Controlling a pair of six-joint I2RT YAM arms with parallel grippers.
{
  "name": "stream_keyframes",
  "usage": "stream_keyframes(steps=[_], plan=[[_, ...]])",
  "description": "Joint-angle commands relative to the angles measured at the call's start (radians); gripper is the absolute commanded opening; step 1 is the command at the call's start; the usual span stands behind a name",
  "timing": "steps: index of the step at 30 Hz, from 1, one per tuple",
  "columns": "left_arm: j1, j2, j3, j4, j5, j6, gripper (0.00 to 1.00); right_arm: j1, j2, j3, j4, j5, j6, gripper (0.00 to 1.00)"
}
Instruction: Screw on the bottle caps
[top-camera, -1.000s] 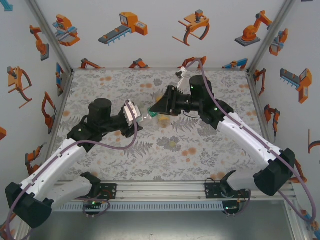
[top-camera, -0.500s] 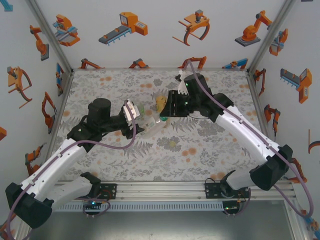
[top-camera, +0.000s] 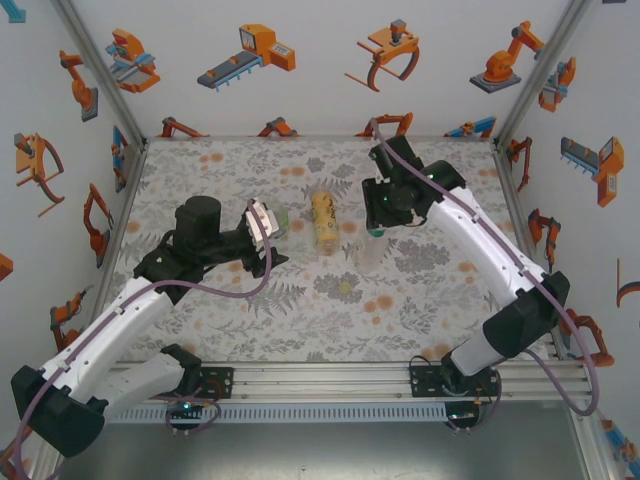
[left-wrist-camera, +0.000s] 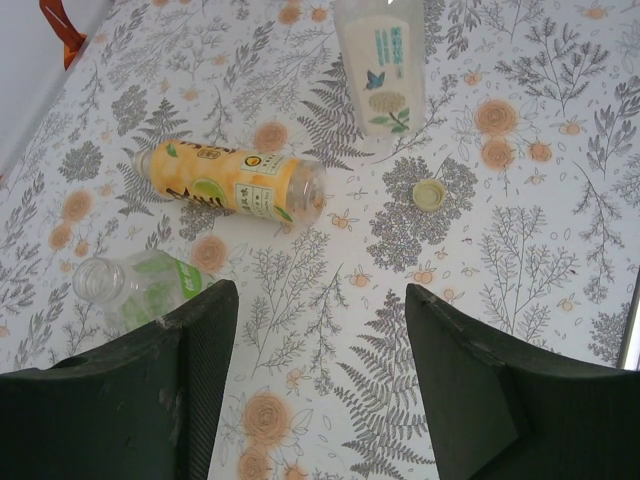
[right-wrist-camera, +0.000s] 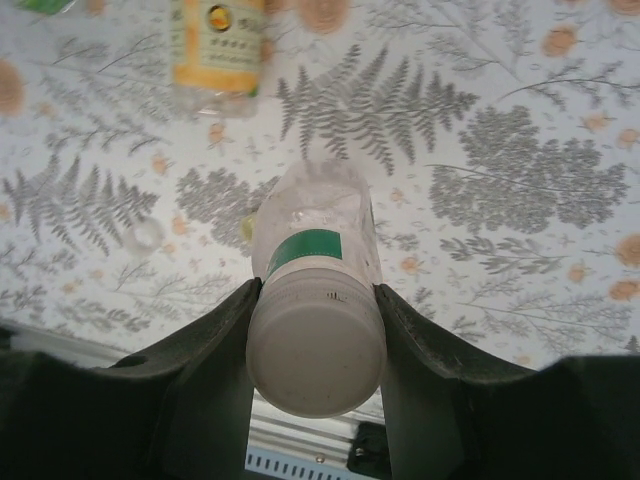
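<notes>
One bottle of the three looks finished; the clear bottle (right-wrist-camera: 318, 235) carries a white cap (right-wrist-camera: 316, 360) on its neck, and the right gripper (right-wrist-camera: 316, 310) is clenched on it just under that cap, one finger at each side. A second ago both arms met over the middle of the worktop (left-wrist-camera: 540, 260), the left gripper part open at the bottle's base; since then the left gripper (left-wrist-camera: 320, 300) has opened a little more and now stands released, its fingers spread with nothing between them, while the right arm has swung the bottle away toward the far right. The bottle hangs upright below the gripper; whether its base touches the worktop cannot be told.

That parting uncovers what is left; the yellow bottle (left-wrist-camera: 225, 182) lies on its side near the centre, mouth bare; the green bottle (left-wrist-camera: 140, 285) lies just beside the left gripper's finger, mouth also bare; a loose cap (left-wrist-camera: 430, 193), pale yellow, lies on the print near the foot of the clear bottle, apart from both open bottles.

Judging from this, the first screwing step seems done, though how tight the cap sits is not visible; the right gripper must first set its bottle down and free itself; two bottles remain, both lying flat, so each will likely need lifting upright before a cap can be turned on.
</notes>
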Motion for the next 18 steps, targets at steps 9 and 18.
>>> stream_keyframes(steps=[9, 18], plan=[[0.008, -0.011, 0.005, 0.019, 0.031, -0.019, 0.64, -0.208, 0.243, 0.267, 0.026, 0.017, -0.105, 0.21], [0.011, -0.009, 0.005, 0.018, 0.029, -0.018, 0.65, -0.309, 0.532, 0.636, -0.056, 0.003, -0.157, 0.21]])
